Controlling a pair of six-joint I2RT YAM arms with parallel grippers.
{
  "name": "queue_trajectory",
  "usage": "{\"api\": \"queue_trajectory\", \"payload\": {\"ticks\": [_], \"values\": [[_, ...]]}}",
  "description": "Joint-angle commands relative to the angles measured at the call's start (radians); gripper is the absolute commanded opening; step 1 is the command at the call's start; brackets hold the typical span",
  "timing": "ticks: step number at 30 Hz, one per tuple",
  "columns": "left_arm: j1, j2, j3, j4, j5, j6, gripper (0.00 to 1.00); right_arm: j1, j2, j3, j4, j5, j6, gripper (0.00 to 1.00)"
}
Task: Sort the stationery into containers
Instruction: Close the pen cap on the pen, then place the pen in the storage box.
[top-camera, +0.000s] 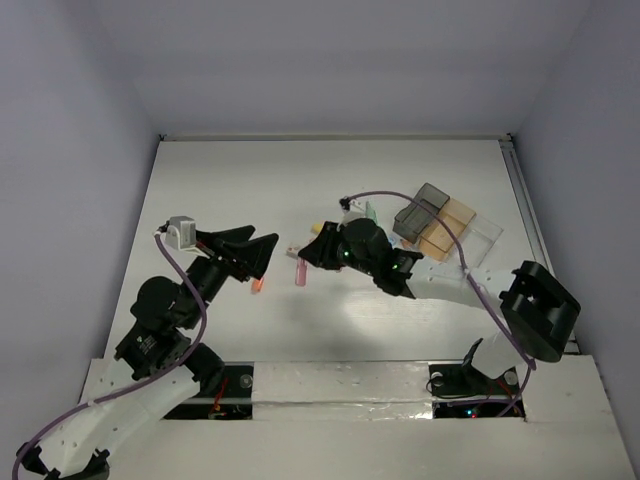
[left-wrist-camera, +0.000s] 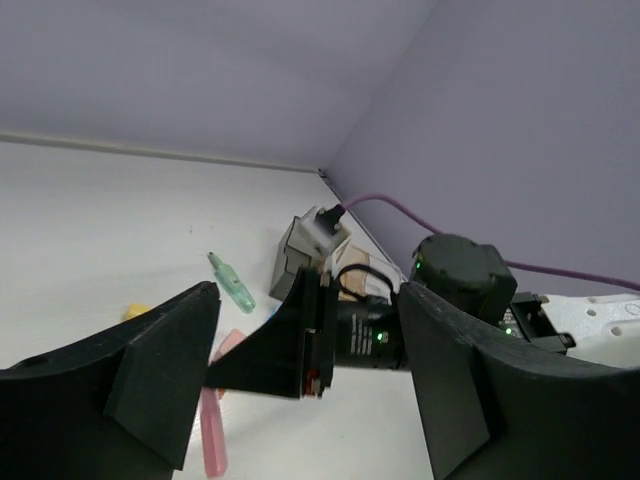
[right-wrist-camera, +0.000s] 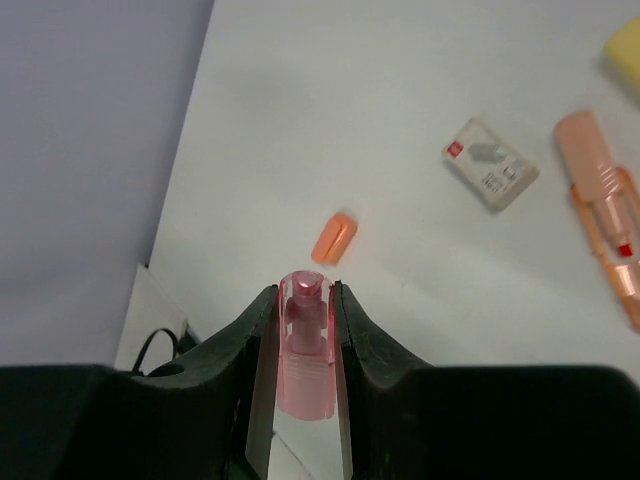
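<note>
My right gripper (top-camera: 305, 252) is shut on a small clear pink piece (right-wrist-camera: 305, 345), held above the table. Below it lie an orange piece (right-wrist-camera: 334, 237), a grey-white block (right-wrist-camera: 490, 163), a pink-orange piece (right-wrist-camera: 600, 200) and a yellow piece (right-wrist-camera: 625, 45). My left gripper (top-camera: 265, 258) is open and empty, facing the right gripper, with the orange piece (top-camera: 257, 286) just near of its tip. The pink piece (top-camera: 301, 272) hangs from my right gripper. A green piece (left-wrist-camera: 232, 283) lies towards the containers (top-camera: 445, 225), a joined row with smoky, tan and clear bins at the right.
The right arm's purple cable (top-camera: 480, 290) loops over the table near the containers. The walls close in at the left, the right and the back. The white mounting board (top-camera: 340, 385) runs along the near edge.
</note>
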Motion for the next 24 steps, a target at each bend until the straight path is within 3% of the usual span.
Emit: {"api": "queue_trajectory", "payload": {"ticks": [1,6,7,10,15,24], "values": [[0.003,-0.023,0.036,0.001,-0.023,0.013,0.70,-0.066,-0.072,0.054,0.014,-0.031,-0.049,0.00],[0.003,-0.023,-0.004,-0.007,0.000,0.004,0.77,-0.222,-0.227,0.023,-0.127,0.046,-0.152,0.00],[0.003,-0.021,-0.033,-0.001,0.012,-0.003,0.99,-0.300,-0.256,0.013,-0.147,0.064,-0.162,0.00],[0.003,-0.015,-0.102,0.057,0.067,-0.046,0.99,-0.481,-0.373,-0.023,-0.245,0.063,-0.214,0.00],[0.003,-0.003,-0.208,0.183,0.148,-0.115,0.99,-0.722,-0.410,-0.038,-0.373,0.089,-0.274,0.00],[0.003,0.029,-0.301,0.262,0.165,-0.074,0.99,-0.894,-0.275,-0.044,-0.467,0.144,-0.333,0.00]]}}
